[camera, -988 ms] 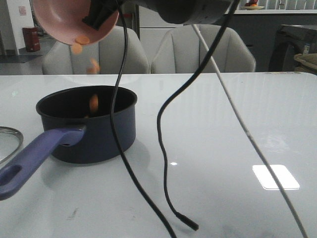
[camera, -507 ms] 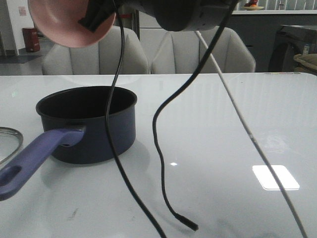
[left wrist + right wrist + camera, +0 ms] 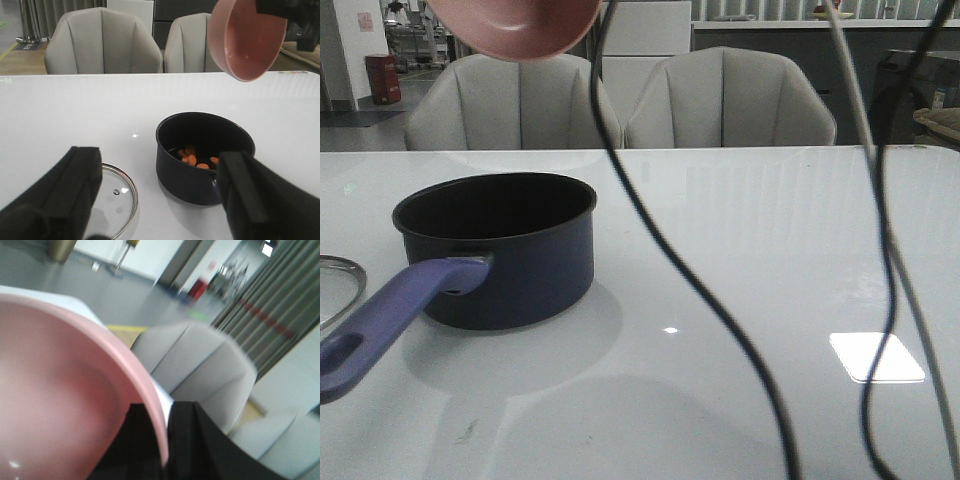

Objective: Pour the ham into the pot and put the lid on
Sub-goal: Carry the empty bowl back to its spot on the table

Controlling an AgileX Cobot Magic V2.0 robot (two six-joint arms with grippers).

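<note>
On the glossy white worktop point(image 3: 740, 260) sits the pot point(image 3: 505, 255), round, dark navy, matte black inside, its long purple-blue handle ending in a hole. Only the left wrist view shows the ham point(image 3: 192, 157), small orange slices on the pot's floor; part of the glass lid point(image 3: 115, 197) shows, lying flat beside it. The left gripper point(image 3: 155, 195) stands spread wide. The right gripper point(image 3: 167, 440) pinches the smooth pink bowl's point(image 3: 60, 405) rim.

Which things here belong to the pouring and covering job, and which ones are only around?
Belong to the job:
- ham, in the pot
- lid, on the table beside it
- pink bowl, in the right claw

Only around:
- chairs
- hanging cables
</note>
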